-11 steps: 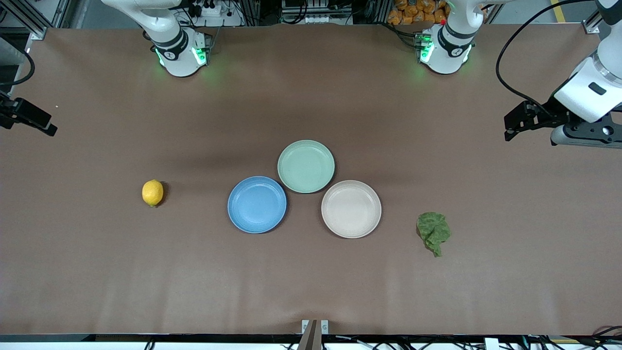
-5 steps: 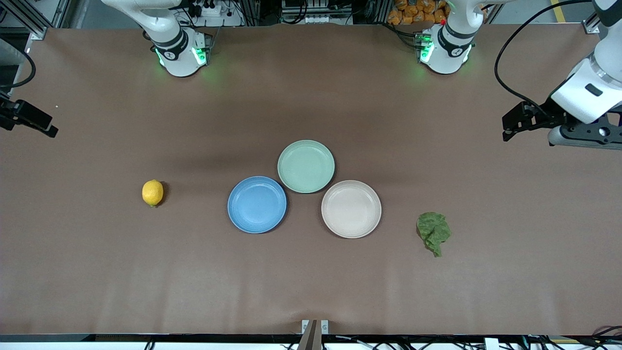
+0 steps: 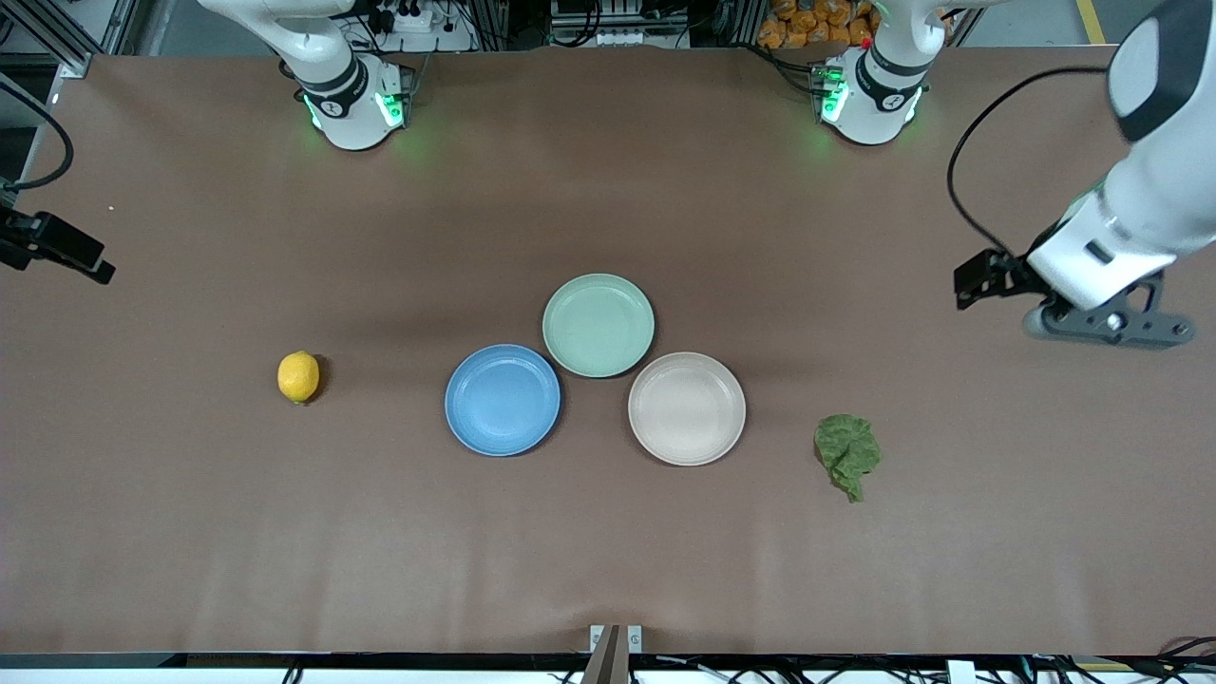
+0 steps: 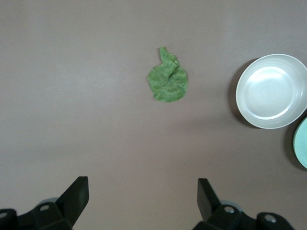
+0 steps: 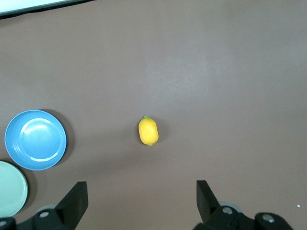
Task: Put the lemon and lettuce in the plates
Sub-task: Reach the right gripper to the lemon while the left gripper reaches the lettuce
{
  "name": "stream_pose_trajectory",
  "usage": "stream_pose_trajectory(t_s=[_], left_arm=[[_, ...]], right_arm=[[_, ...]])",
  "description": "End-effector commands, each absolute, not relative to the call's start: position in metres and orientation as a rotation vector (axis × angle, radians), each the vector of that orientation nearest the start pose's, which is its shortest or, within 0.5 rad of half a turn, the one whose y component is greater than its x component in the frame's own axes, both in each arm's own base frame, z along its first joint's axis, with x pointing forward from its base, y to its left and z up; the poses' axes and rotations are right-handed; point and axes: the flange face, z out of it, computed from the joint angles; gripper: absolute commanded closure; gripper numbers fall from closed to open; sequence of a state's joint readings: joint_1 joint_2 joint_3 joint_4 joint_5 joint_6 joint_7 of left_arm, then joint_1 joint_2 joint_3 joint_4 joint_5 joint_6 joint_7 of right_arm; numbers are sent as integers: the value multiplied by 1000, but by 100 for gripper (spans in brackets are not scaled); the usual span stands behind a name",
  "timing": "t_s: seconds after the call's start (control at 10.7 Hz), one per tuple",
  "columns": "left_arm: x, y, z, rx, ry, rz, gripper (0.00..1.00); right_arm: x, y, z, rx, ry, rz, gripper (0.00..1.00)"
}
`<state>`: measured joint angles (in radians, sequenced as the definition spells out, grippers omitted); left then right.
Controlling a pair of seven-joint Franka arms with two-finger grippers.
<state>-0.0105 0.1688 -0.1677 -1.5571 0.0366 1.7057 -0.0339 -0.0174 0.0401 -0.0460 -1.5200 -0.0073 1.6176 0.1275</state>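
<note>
The yellow lemon (image 3: 298,377) (image 5: 148,131) lies on the table toward the right arm's end. The wrinkly green lettuce (image 3: 847,454) (image 4: 168,79) lies toward the left arm's end. Between them sit the blue plate (image 3: 503,400) (image 5: 35,139) and the beige plate (image 3: 686,408) (image 4: 272,91), both empty. My left gripper (image 3: 1107,326) (image 4: 143,189) hangs open over bare table near the left arm's end, apart from the lettuce. My right gripper (image 5: 141,191) is open above bare table short of the lemon; in the front view only its black fingers show at the edge.
A mint-green plate (image 3: 598,325) (image 4: 302,148) (image 5: 10,189) touches both other plates, farther from the front camera than they are. A black cable (image 3: 969,142) loops from the left arm. Brown table cover lies bare around the lemon and lettuce.
The left arm has swung lower in the front view and toward the lettuce, gripper still open. The right gripper has shifted slightly. Lemon, lettuce and plates have not moved.
</note>
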Motion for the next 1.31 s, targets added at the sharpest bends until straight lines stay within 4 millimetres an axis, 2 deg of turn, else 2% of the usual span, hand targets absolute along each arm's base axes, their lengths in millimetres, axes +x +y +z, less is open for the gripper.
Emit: stream_pose_trajectory(t_s=[0.0,0.19,0.38,0.56,0.66,0.94,1.22], left_arm=[[626,-107,503,-3109,268,50,0],[641,-107,471,-3117,264,58,0],[660,-113,425,-3136,208,47,0],[673,-137,378,-3159,100,7,0],[678,-141,361,-3166,56,-10,0],[697,-140,309,-3188,14,-64,0],[702,-130,271,-3197,-18,-54,0]], right_arm=[[576,-37,601,-3142,299,-105,0],[578,-36,578,-3142,296,-86,0],[578,-35,547,-3141,287,-71,0],[581,-34,518,-3142,281,-69,0],[582,-33,501,-3140,282,-68,0],[581,-28,443,-3135,271,-66,0],[577,-27,384,-3139,268,-30,0]])
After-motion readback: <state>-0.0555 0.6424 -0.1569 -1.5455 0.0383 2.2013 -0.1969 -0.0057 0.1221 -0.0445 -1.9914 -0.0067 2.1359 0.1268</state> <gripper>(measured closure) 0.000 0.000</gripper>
